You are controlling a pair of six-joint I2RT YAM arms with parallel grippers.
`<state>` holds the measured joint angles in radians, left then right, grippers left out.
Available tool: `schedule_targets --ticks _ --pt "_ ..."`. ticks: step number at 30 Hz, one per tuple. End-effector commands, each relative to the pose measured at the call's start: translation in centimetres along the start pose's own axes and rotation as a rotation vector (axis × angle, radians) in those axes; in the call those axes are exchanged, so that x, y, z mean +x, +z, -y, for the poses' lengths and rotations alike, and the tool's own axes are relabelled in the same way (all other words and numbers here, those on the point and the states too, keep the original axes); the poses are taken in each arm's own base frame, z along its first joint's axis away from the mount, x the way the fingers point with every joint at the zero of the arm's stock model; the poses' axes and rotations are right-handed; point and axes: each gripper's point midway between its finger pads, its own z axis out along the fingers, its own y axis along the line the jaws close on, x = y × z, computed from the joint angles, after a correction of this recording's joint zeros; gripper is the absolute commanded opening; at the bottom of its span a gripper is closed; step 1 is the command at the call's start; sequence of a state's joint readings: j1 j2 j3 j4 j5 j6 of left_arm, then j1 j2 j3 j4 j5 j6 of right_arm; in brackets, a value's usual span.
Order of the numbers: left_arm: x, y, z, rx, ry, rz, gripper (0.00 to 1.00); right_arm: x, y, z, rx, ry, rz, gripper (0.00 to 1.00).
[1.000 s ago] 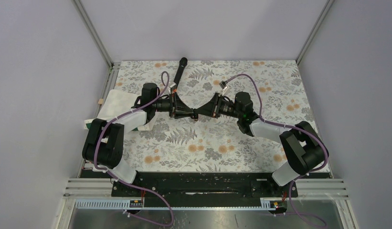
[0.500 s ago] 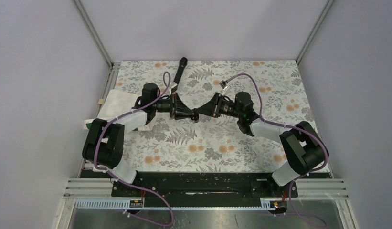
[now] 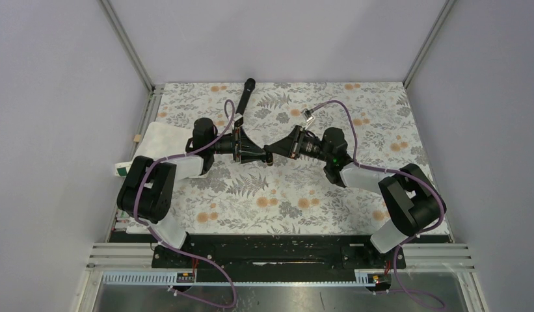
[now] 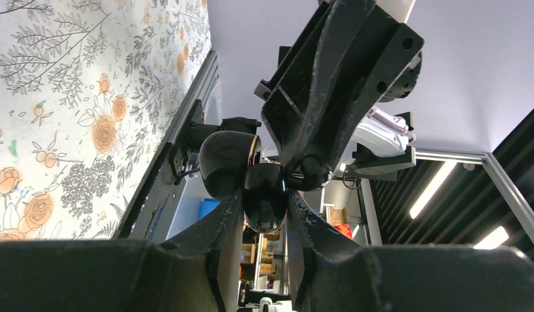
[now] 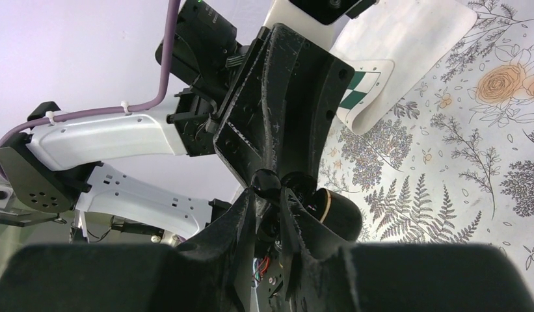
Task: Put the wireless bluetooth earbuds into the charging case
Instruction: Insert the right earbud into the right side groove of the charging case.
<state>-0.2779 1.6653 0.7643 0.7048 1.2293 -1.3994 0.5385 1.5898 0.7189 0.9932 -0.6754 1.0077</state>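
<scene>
A table covered in a white cloth printed with grey ferns and orange flowers (image 3: 283, 195) carries a slim black cylindrical stick (image 3: 246, 95) lying aslant at twelve o'clock near the far edge. A flat white sheet with green marks (image 3: 159, 138) lies at nine o'clock by the left edge.

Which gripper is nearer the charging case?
Left. The left gripper clamps the charging case between its fingers; the right gripper faces it tip-first from the opposite side.
</scene>
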Motion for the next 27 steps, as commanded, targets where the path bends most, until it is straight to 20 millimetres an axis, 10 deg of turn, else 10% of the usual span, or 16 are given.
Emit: schedule_targets --ticks 1,27 --pt "0.4 0.1 2.4 0.062 0.11 -0.019 0.0 0.8 -0.4 -0.9 -0.05 -0.026 -0.024 0.09" --pt "0.3 0.0 2.2 0.045 0.113 -0.016 0.0 1.1 -2.0 -1.0 -0.048 -0.038 -0.009 0.09"
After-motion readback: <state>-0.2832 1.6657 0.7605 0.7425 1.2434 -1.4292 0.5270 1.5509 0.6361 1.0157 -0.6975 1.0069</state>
